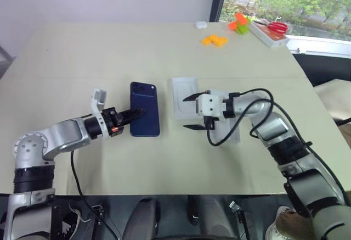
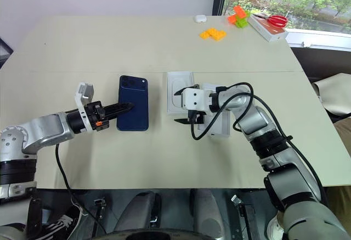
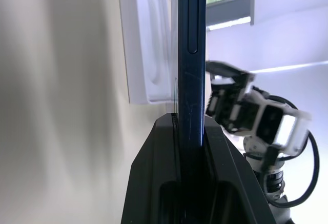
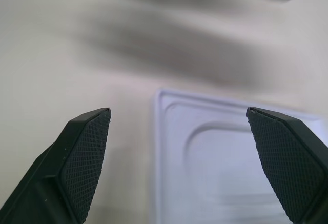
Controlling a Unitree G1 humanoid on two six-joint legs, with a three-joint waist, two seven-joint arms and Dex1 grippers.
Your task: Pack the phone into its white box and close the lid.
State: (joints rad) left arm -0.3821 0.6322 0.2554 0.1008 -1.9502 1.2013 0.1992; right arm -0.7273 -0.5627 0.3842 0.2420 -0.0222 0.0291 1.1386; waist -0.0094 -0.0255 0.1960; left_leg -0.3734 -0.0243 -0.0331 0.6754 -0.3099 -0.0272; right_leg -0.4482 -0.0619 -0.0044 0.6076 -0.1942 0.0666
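The left gripper (image 1: 133, 115) pinches the phone (image 1: 145, 109) by its left long edge, long axis running away from the robot. The right gripper (image 1: 193, 111), jaws wide and empty, hovers beside it over the white insert (image 1: 182, 94).

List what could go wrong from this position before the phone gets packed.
1. The left pincer grips the phone only at one long edge; held so far off centre, it might tilt or slip.
2. The right pincer hangs open close above the white insert; a careless move could knock it.
3. The right arm's black cable loops low over the white pieces and might snag them.
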